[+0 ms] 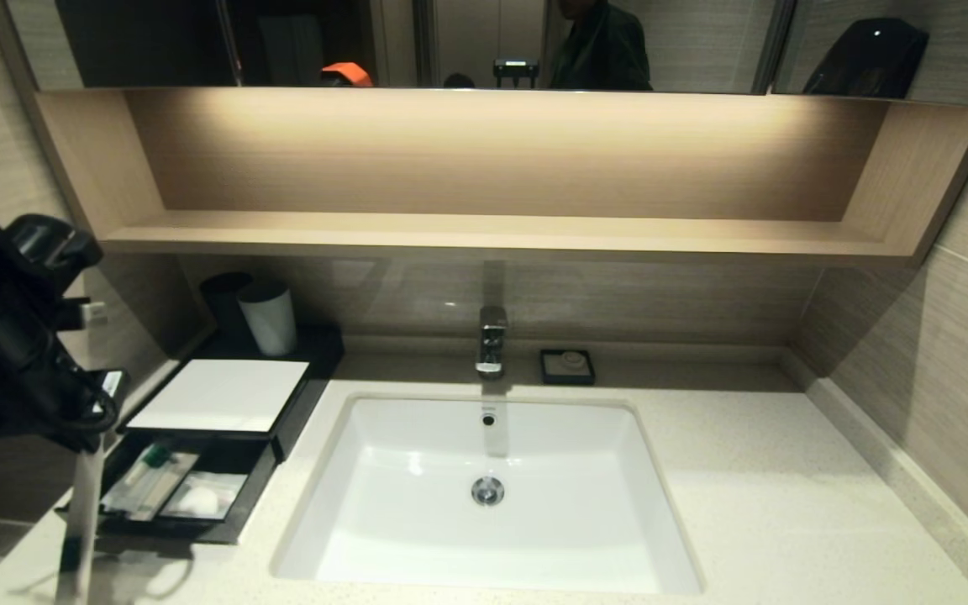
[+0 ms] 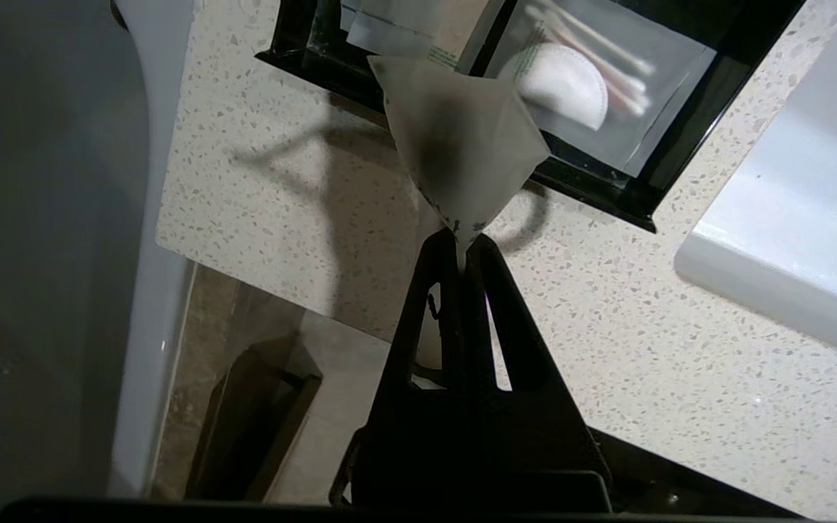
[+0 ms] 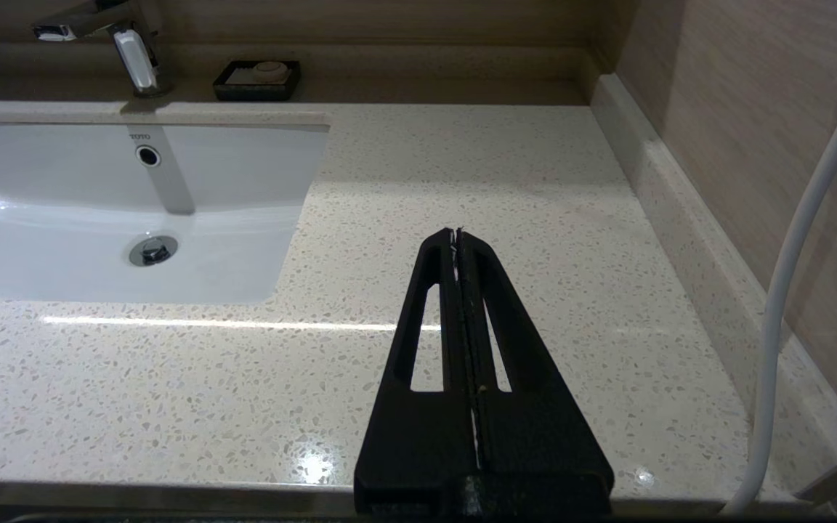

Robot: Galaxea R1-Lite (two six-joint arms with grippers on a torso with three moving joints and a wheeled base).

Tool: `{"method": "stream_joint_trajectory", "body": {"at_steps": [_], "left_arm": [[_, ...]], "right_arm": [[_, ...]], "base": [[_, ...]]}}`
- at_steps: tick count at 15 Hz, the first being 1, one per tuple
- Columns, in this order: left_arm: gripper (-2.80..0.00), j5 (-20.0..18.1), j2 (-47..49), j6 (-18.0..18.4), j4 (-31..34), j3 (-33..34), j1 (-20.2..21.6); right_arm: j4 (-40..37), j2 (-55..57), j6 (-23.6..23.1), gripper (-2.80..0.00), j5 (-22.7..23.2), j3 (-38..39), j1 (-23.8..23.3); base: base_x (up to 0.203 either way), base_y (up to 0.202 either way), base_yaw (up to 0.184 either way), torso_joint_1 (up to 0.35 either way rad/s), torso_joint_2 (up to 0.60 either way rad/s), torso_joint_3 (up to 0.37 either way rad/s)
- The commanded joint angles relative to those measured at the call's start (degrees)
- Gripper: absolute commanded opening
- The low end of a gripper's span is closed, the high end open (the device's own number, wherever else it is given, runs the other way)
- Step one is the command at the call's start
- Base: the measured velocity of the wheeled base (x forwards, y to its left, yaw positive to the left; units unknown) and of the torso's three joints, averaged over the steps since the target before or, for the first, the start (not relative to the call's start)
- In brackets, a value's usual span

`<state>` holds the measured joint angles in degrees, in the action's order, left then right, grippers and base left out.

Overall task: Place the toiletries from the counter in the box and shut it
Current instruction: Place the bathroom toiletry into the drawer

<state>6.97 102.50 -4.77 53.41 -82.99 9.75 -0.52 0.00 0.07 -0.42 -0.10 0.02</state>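
Note:
My left gripper is shut on the end of a long narrow pale packet, one of the toiletries. In the head view that packet hangs straight down from the gripper, over the counter just in front of the box's open drawer. The box is black with a white top panel. In its drawer lie a long packet and a square packet with a white round item, also seen as the square packet. My right gripper is shut and empty above the counter's right side.
A white basin fills the counter's middle, with a tap behind it. A small black dish sits right of the tap. White cup and black cup stand behind the box. A wooden shelf overhangs.

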Motion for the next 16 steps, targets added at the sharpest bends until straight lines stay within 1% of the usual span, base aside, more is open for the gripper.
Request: {"method": "stream_joint_trajectory", "body": {"at_steps": [1,3,5,6,9,16], "left_arm": [[-2.8,0.0,2.2,1.4,-1.0,-0.1,0.4],[-2.8,0.0,3.6,3.1,-2.8,-0.2,1.1],[-2.8,0.0,5.1,5.7,-3.7,-0.6,1.9],[-2.8,-0.1,5.7,6.4,-3.9,-1.1,2.3],[-2.8,-0.3,7.2,6.6,-4.7,-2.7,2.4],[-2.8,-0.8,10.2,6.7,-8.2,-3.1,2.3]], "right_arm": [[0.0,0.0,0.0,-2.8,0.0,0.0,0.0],[0.0,0.0,0.0,-2.8,0.0,0.0,0.0],[0.0,0.0,0.0,-2.8,0.0,0.0,0.0],[0.0,0.0,0.0,-2.8,0.0,0.0,0.0],[0.0,0.0,0.0,-2.8,0.0,0.0,0.1],[0.0,0.0,0.0,-2.8,0.0,0.0,0.0]], "base": [[0.0,0.0,0.0,0.0,0.0,0.0],[0.0,0.0,0.0,0.0,0.0,0.0],[0.0,0.0,0.0,0.0,0.0,0.0],[0.0,0.0,0.0,0.0,0.0,0.0],[0.0,0.0,0.0,0.0,0.0,0.0],[0.0,0.0,0.0,0.0,0.0,0.0]]}}
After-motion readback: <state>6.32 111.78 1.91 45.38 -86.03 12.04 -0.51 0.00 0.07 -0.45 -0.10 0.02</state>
